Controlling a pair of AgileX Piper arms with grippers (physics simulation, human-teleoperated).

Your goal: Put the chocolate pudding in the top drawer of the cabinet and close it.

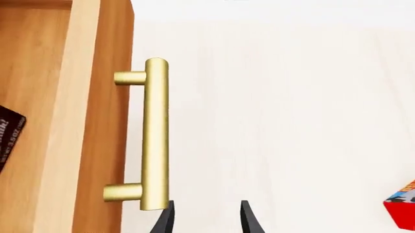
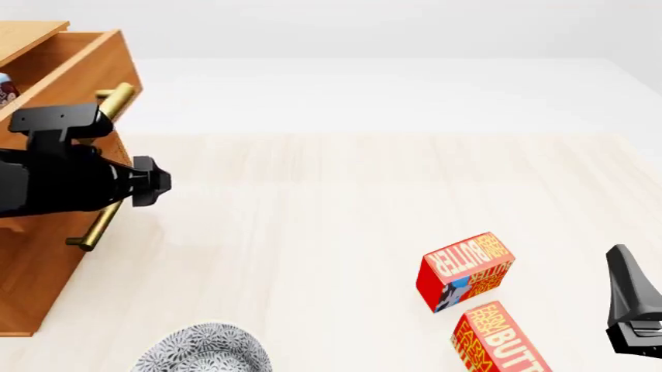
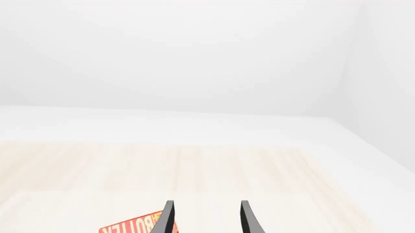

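The left arm reaches in from the left edge of the front view, its black wrist held about level and pointing right; its pincer [image 1: 206, 219] shows in the left wrist view as two dark fingertips [image 1: 166, 221] set apart with bare space between them, gripping nothing; the right arm enters at the lower right corner of the front view; its pincer [image 3: 206, 218] likewise stands parted and empty, the tips raised clear of the worktop [image 2: 342, 217].
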